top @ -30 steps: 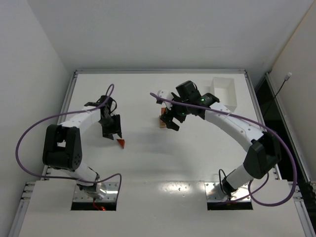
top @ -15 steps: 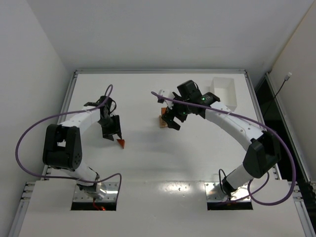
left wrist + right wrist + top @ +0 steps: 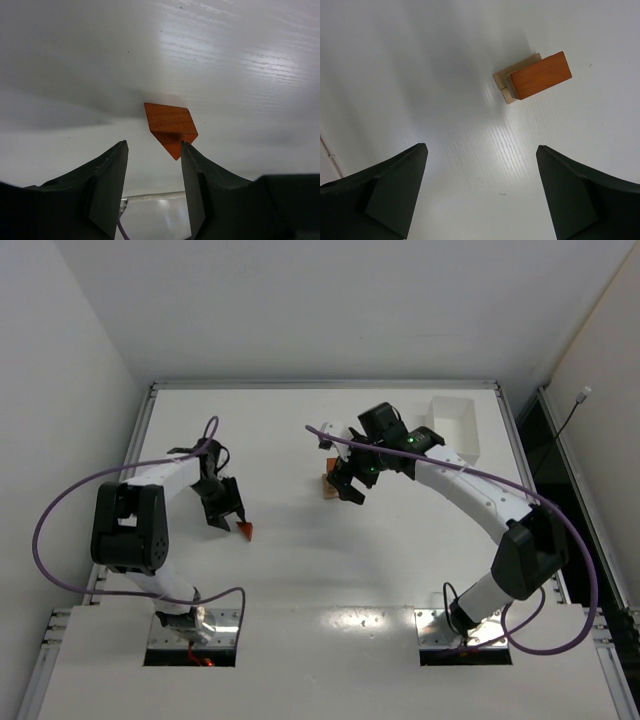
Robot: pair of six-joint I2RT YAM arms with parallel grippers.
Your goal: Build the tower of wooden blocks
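The left gripper [image 3: 153, 148] has its two dark fingers [image 3: 110, 180] parted with nothing between them, and it hangs just over the worktop [image 3: 300, 575]. Just past the fingertips lies the reddish-brown wedge [image 3: 170, 122], resting on the worktop and not touching either finger; in the overhead view the wedge [image 3: 245, 530] sits in the left half of the worktop, about halfway between the far and near edges, just beside the left gripper [image 3: 226, 510] on its near-right side. The right gripper [image 3: 481, 148] has its fingers [image 3: 395, 195] spread wide and holds nothing. Beyond its tips stands the start of the tower: a reddish-brown block [image 3: 540, 76] lying flat on top of pale tan blocks [image 3: 501, 81], whose edges show under its left end. From above, this small stack [image 3: 326, 488] stands near the middle of the worktop, with the right gripper [image 3: 346, 488] right beside it on its right side. Well apart from both, a white tray [image 3: 455, 430] sits by the far right corner of the worktop.
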